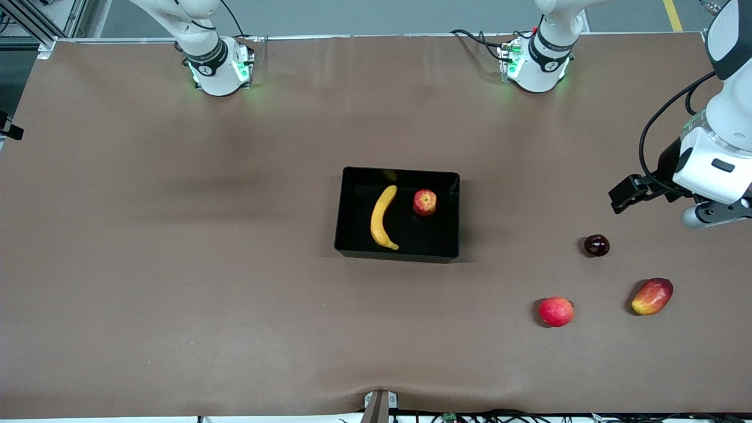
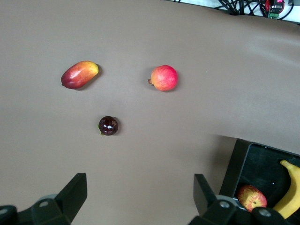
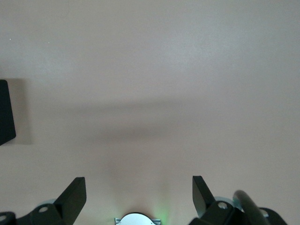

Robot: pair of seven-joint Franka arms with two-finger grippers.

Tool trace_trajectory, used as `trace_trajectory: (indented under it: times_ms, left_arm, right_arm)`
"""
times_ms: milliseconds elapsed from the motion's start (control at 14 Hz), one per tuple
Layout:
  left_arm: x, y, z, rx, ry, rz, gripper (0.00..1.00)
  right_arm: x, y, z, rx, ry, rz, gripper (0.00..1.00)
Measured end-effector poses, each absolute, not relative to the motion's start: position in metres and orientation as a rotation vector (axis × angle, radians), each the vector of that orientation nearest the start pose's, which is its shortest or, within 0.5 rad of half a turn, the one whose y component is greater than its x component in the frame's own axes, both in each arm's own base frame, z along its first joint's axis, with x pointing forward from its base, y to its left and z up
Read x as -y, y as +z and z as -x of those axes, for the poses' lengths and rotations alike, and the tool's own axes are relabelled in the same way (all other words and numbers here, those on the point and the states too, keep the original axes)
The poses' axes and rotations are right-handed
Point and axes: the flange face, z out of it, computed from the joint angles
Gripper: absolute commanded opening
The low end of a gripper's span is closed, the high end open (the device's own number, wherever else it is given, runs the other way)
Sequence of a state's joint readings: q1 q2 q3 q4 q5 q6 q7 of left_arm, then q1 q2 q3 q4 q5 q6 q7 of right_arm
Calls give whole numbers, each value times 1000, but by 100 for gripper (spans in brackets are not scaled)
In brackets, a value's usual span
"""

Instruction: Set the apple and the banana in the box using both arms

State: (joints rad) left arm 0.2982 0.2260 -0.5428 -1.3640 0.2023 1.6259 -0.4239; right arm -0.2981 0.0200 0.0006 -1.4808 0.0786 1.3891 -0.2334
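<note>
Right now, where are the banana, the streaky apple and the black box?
banana (image 1: 382, 217): front view, middle of its curve.
apple (image 1: 425, 202): front view, its top.
box (image 1: 399, 171): front view, rim nearest the robots.

Even overhead light is bathing the table (image 1: 176, 264) (soft shadows are falling); the box (image 1: 352, 247) is glinting.

The box (image 1: 397, 257) was set at mid-table, with the banana (image 1: 382, 218) and the apple (image 1: 425, 202) laid inside it, side by side but apart, the apple toward the left arm's end. Three more fruits were spread toward that same end: a small round fruit (image 1: 596, 245), then, nearer the front camera, a pomegranate and an oval fruit (image 1: 652, 296).
</note>
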Motion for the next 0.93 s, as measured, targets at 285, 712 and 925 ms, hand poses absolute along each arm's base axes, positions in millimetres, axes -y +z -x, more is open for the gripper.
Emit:
trace_trajectory:
  times_ms: [285, 712, 925]
  left_arm:
    - [93, 611, -615, 290, -138, 3065, 100]
    - [94, 615, -613, 292, -146, 3073, 100]
    - [99, 624, -608, 272, -169, 3070, 100]
  right_arm:
    - [150, 641, -521, -82, 133, 3033, 100]
    - [150, 640, -521, -82, 134, 3032, 100]
    - [151, 640, -521, -84, 135, 3032, 100]
